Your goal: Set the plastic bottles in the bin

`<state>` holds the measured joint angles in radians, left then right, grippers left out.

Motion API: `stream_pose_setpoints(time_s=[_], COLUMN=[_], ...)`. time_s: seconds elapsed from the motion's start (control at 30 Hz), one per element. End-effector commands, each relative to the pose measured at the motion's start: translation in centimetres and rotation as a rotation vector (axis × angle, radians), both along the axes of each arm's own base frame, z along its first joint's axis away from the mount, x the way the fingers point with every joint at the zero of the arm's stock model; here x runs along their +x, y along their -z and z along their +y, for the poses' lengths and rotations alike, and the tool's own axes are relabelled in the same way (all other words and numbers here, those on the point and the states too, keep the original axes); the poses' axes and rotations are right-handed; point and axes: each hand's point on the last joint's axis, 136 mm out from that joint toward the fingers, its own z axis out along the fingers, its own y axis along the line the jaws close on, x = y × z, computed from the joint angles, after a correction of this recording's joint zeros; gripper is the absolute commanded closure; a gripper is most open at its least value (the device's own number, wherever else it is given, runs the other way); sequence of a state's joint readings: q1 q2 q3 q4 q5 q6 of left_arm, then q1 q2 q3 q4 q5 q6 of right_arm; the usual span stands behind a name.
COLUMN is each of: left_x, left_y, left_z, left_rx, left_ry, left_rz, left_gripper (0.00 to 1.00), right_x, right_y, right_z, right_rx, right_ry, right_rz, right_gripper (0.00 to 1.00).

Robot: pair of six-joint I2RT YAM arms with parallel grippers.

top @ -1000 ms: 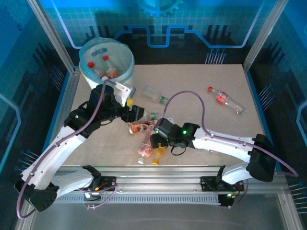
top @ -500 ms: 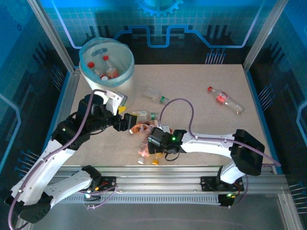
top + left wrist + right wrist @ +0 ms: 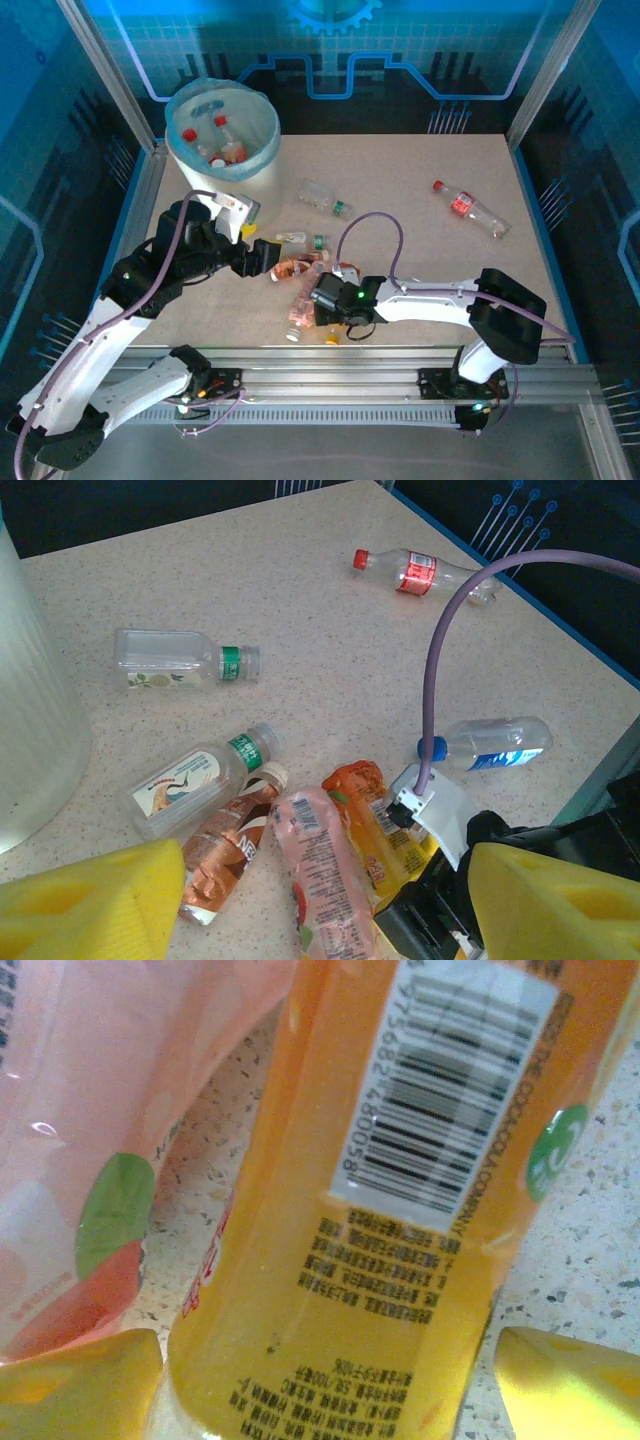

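Observation:
Several plastic bottles lie in a heap at the table's front middle. My right gripper (image 3: 325,312) is down on the heap, its jaws astride the orange bottle (image 3: 380,1260), open, with a thin gap at the right pad (image 3: 570,1380). A pink bottle (image 3: 90,1140) lies against the orange one. My left gripper (image 3: 320,910) hovers open just left of the heap, beside a brown bottle (image 3: 225,845). The bin (image 3: 235,178) stands at the back left with bottles (image 3: 225,145) inside.
More bottles lie loose: a clear green-capped one (image 3: 325,197), a red-labelled one (image 3: 470,208) at the back right, a blue-capped one (image 3: 495,745) and a clear one with a bird label (image 3: 195,777). The right arm's purple cable (image 3: 440,660) arches over the heap.
My right gripper has come down and forward onto the orange bottle and its jaws have narrowed. The left arm has drawn back a little toward the near left.

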<state>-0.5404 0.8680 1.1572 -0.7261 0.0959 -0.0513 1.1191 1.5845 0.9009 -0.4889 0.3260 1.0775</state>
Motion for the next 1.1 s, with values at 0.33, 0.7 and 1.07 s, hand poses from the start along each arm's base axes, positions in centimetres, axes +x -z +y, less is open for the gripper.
stream_pose_setpoints(time_s=[0.33,0.7,1.07], left_x=[-0.2,1.4,3.2], left_y=[-1.2,-4.9,-12.1], left_z=[0.6,-1.2,-8.6], left_rx=[0.026,-0.062,-0.304], left_ry=[-0.008,0.001,0.268], left_rz=[-0.039,-0.064,-0.019], left_gripper=[0.24,0.22,0.19], right_x=[0.0,1.4,3.2], right_y=[-0.8,-10.5,-26.2], right_z=[-1.4,-4.7,-6.1], right_rx=[0.014,0.154,0.315], right_ry=[0.045,0.049,-0.187], right_rz=[-0.043,-0.328,-0.798], right_gripper=[0.33,0.39,0.38])
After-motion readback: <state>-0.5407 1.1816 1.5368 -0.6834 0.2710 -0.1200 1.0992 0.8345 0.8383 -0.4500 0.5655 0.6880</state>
